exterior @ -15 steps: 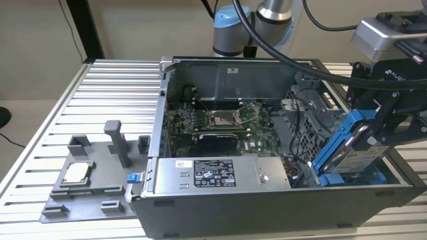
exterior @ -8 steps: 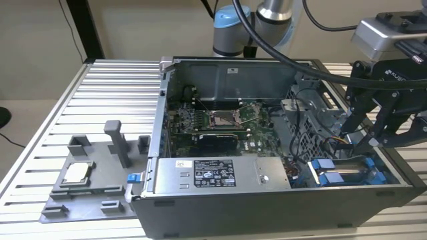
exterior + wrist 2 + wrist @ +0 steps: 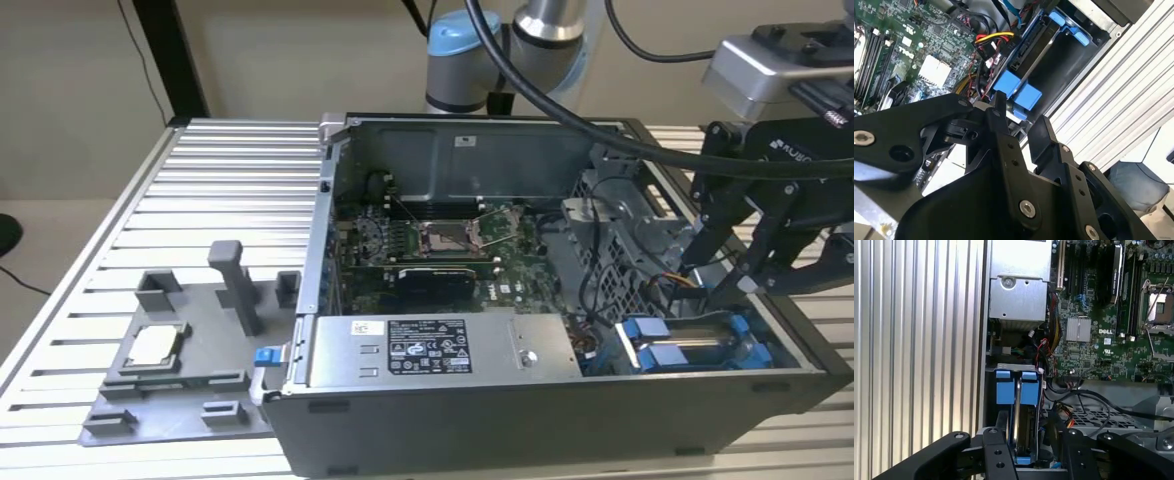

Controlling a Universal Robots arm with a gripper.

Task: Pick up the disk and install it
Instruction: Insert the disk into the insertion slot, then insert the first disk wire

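Observation:
The disk (image 3: 694, 345) stands on edge in the drive bay at the case's corner on the exterior view's right, held in its blue carrier with two blue tabs (image 3: 1016, 387). In the second wrist view the disk (image 3: 1036, 52) runs along the bay, its blue tabs (image 3: 1016, 92) towards the motherboard. My gripper (image 3: 742, 287) hangs just above that bay. In both wrist views its black fingers (image 3: 999, 452) are spread wider than the disk and do not touch it. The gripper (image 3: 1036, 452) is open and holds nothing, and the same shows in the second wrist view (image 3: 1019, 112).
The open computer case (image 3: 534, 420) lies on a slotted aluminium table (image 3: 214, 200). A grey power-supply box (image 3: 427, 345) sits beside the bay, with the motherboard (image 3: 427, 240) behind it. Red and yellow cables (image 3: 996, 39) run close to the disk. A grey fixture (image 3: 174, 400) carries a small silver chip (image 3: 154, 345).

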